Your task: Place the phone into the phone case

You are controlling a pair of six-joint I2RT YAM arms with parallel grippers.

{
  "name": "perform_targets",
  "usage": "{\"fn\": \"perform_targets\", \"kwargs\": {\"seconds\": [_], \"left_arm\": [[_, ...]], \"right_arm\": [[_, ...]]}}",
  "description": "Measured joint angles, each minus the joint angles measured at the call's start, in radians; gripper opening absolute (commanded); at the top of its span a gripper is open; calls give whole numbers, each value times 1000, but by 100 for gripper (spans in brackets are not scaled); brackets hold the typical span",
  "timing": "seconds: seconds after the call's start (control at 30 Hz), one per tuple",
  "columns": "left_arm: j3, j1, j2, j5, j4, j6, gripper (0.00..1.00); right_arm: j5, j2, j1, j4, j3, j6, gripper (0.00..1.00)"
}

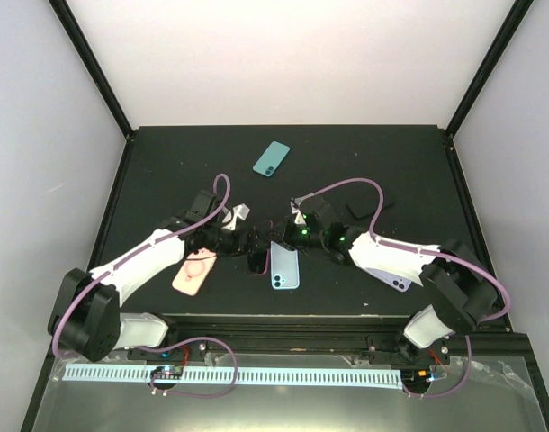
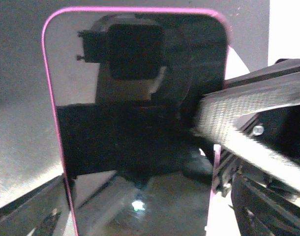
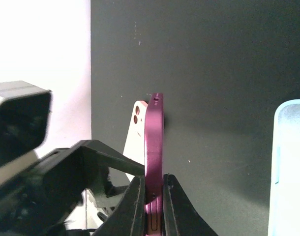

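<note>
The teal-green phone (image 1: 271,158) lies flat and alone at the far middle of the table, away from both grippers. The lavender phone case (image 1: 389,275) lies at the near right, partly under my right arm. My right gripper (image 3: 154,178) is shut on a magenta-rimmed phone (image 3: 154,137) with a black screen (image 2: 135,123), held on edge near the table's middle (image 1: 257,263). My left gripper (image 1: 241,241) is right against that phone's screen side. The phone fills the left wrist view, and the left fingers do not show clearly.
A pale pink phone (image 1: 194,273) lies back up at the near left and shows behind the held phone (image 3: 136,132). A light blue phone-sized item (image 1: 284,265) lies just to the near side of the grippers (image 3: 290,167). Black frame posts edge the table.
</note>
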Motion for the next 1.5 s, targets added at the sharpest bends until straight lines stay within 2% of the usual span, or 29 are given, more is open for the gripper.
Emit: {"fn": "perform_targets", "kwargs": {"seconds": [0.27, 0.67, 0.83, 1.2, 1.5], "left_arm": [[-3, 0, -94, 17, 17, -8, 98], [-34, 0, -103, -65, 32, 1, 85], [-79, 0, -71, -77, 75, -3, 82], [-142, -6, 49, -74, 208, -28, 74], [-159, -31, 162, -80, 307, -56, 68]], "right_arm": [[-47, -56, -26, -43, -18, -114, 1], [-174, -117, -164, -230, -34, -329, 1], [-212, -98, -180, -270, -32, -391, 1], [-266, 36, -212, -228, -32, -409, 1], [-288, 103, -212, -119, -64, -346, 2]]}}
